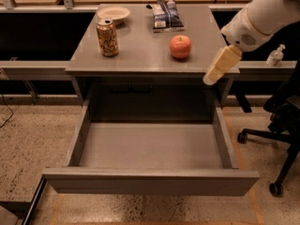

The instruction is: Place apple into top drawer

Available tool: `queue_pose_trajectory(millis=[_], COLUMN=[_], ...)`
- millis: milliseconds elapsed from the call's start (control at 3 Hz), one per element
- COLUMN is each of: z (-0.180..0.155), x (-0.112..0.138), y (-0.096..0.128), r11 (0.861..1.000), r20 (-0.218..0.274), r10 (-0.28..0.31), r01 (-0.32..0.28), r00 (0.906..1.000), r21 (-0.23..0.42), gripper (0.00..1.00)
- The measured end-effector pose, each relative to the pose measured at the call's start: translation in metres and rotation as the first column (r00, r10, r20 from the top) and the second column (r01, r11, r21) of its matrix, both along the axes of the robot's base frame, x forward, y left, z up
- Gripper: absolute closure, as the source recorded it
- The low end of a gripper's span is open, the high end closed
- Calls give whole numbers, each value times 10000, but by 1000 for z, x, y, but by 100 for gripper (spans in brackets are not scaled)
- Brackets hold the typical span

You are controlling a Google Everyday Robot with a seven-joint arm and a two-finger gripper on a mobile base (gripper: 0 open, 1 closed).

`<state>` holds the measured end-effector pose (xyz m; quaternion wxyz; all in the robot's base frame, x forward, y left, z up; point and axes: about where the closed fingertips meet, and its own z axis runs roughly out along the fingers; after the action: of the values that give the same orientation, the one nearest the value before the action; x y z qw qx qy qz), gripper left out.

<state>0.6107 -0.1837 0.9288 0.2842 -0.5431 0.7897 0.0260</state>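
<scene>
Red apple (180, 46) on desk (140, 48), can (107, 37), bag (165, 17) nearby; hand (218, 67) at desk edge, empty, openness unclear.

Warm, dim light falls from above, brightest on the far desk top (140, 55), which carries a soft sheen around the apple (180, 47) and drink can (108, 37). The recess under the desk lies in deep shadow, while the top drawer (150, 146) floor is evenly lit. The gripper (209, 78), at the desk's near right corner, shows pale against the dark.
</scene>
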Motion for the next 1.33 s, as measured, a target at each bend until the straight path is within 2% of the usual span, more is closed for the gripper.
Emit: queue_pose_trajectory(millis=[667,1000,1333], z=[-5,-9,-20], x=[7,25,53], y=[-2,4,12], r11=[9993,9949,9886], r20=[-42,280,472], r10=[-187,-358,-369], r01=[189,330,295], r00=[9998,9990,9982], r21=[332,956,1477], gripper=[0,0,0])
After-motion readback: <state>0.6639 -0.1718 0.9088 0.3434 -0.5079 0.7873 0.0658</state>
